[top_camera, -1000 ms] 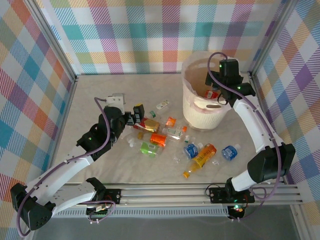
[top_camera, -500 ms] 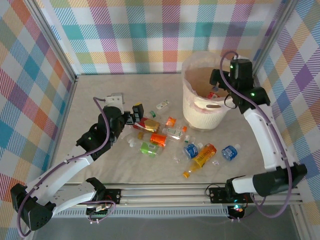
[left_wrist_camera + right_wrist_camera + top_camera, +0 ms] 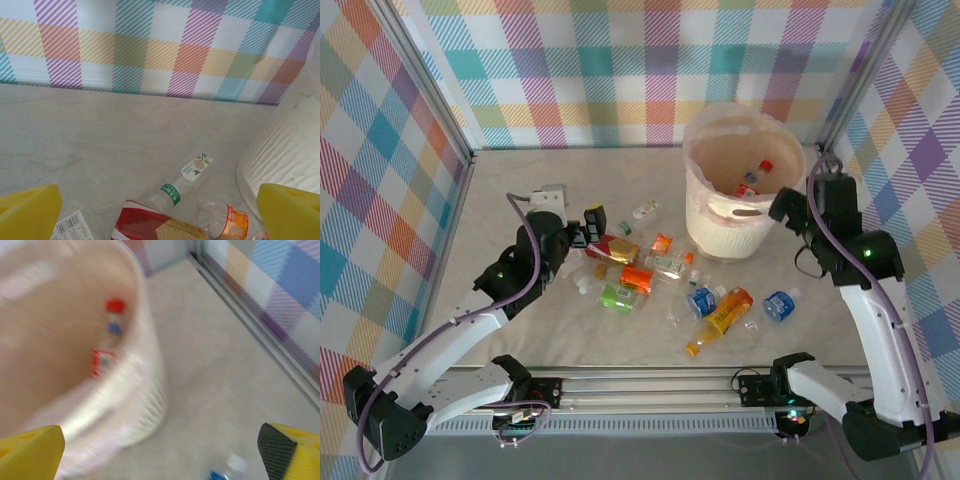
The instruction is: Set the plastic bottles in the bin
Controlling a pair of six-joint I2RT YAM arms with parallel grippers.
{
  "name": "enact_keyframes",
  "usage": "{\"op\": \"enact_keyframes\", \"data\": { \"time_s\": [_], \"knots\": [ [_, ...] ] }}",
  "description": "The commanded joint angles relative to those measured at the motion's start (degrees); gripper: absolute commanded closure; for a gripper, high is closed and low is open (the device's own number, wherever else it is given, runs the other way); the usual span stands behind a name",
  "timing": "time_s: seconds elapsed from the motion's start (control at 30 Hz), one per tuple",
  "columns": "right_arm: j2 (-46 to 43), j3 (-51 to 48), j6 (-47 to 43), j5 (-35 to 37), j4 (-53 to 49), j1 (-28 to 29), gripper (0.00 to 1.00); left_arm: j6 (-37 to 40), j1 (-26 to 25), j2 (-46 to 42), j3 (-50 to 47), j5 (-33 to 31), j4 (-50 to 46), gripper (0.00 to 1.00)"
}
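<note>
**Top view.** Your bin [image 3: 718, 232] stands at 1 o'clock on the table [image 3: 510, 190]. Inside it, toward its 2 o'clock wall, lies a red-capped bottle [image 3: 764, 168], with a red label showing beside it.

**Right wrist view (blurred).** Inside the bin you see a red cap [image 3: 115, 305], a blue spot and a red label. You cannot tell how many bottles these make.

**Loose items.** The other plastic bottles [image 3: 670, 266] lie on the table from 6 to 8 o'clock of the bin. A blue-labelled bottle [image 3: 778, 303] lies apart at 5 o'clock.

**Grippers.** Your right gripper [image 3: 787, 205] hangs just outside the bin's 4 o'clock wall, fingers spread wide and holding nothing. Your left gripper [image 3: 592, 228] sits at the 9 o'clock end of the loose bottles, likewise spread wide and empty, over a red-labelled bottle [image 3: 150, 227]. A green-labelled bottle [image 3: 181, 184] lies just beyond it.
</note>
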Motion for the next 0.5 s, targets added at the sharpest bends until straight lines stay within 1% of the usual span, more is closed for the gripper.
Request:
{"op": "enact_keyframes", "data": {
  "time_s": [0.0, 0.17, 0.33, 0.47],
  "knots": [
    [-3.3, -4.2, 8.5, 3.4, -11.2, -0.2, 0.0, 1.0, 0.5, 0.5, -1.1, -2.6, 3.1, 0.0],
    [-6.3, -10.3, 15.4, 1.8, -16.5, -0.5, 0.0, 1.7, 0.6, 1.4, -1.4, -3.0, 4.5, 0.0],
    [-7.7, -18.4, 21.0, -5.7, -16.3, -2.2, 0.0, 2.1, 0.6, 1.7, -1.4, -2.6, 5.0, 0.0],
    [-8.1, -24.5, 23.1, -10.7, -14.0, -5.3, 0.0, 2.4, 0.7, 1.6, -1.8, -2.3, 5.1, 0.0]
  ]
}}
